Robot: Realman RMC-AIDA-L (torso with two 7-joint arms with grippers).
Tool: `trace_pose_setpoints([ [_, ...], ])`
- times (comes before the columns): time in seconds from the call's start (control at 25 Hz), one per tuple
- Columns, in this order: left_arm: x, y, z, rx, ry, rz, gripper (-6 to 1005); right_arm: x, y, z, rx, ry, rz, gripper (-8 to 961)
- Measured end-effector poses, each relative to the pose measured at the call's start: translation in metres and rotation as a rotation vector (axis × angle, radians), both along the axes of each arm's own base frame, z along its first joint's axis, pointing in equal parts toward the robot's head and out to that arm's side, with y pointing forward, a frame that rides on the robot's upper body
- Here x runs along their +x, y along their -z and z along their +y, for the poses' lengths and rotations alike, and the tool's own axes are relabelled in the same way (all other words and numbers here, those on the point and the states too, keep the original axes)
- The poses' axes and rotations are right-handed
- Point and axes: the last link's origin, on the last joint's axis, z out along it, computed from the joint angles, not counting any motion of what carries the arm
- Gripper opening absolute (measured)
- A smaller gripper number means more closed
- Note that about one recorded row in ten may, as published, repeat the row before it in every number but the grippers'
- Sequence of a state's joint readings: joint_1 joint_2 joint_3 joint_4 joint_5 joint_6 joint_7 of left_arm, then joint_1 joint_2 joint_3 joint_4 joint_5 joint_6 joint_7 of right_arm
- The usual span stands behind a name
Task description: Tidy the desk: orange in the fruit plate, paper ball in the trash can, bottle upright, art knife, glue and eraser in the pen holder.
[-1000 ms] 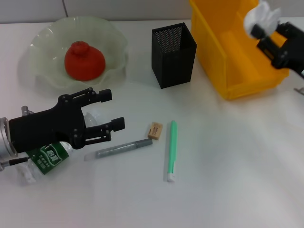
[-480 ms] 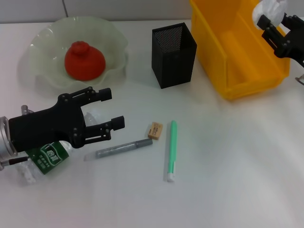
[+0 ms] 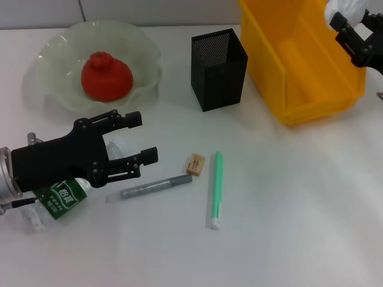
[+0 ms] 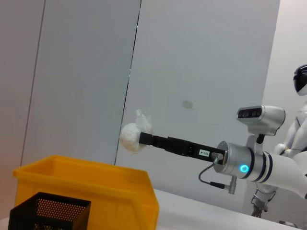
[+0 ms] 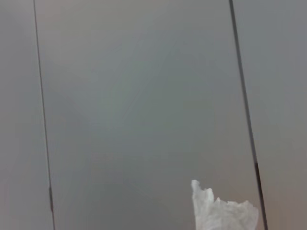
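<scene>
Above the trash can (image 3: 299,66), the right pincer (image 3: 350,24) clamps the paper ball (image 3: 347,8); left pincer (image 3: 139,139) apart.

Half-hidden under the left gripper (image 3: 139,139): the bottle (image 3: 57,200), lower left. Cut by the upper right edge: paper ball (image 3: 350,7), trash can (image 3: 272,63).

A white tabletop (image 3: 299,209) meets a grey panelled wall (image 4: 201,72) behind.

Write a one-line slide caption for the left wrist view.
Right gripper holds a white crumpled paper ball above the large yellow plastic trash can.
</scene>
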State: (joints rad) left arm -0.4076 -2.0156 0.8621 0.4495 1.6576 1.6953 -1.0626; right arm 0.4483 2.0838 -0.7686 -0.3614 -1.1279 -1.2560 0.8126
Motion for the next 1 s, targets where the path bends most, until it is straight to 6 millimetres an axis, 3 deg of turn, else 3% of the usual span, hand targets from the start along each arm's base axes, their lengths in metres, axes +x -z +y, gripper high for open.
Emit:
trace_pose_setpoints([
  [0.2, 0.000, -0.001, -0.001, -0.001, 0.005, -0.003, 802, -0.001, -0.001, 0.001, 0.008, -0.001, 0.009, 504],
  [0.4, 0.001, -0.002, -0.001, 0.001, 0.013, -0.006, 802, -0.003, -0.001, 0.003, 0.009, -0.001, 0.009, 717],
  [0.76, 0.001, -0.003, -0.001, 0.000, 0.016, -0.006, 801, -0.006, -0.002, 0.003, 0.015, -0.013, 0.031, 739],
  [1.0, 0.000, -0.004, -0.002, 0.000, 0.016, -0.006, 801, -0.014, -0.010, -0.008, -0.001, -0.092, 0.126, 738],
])
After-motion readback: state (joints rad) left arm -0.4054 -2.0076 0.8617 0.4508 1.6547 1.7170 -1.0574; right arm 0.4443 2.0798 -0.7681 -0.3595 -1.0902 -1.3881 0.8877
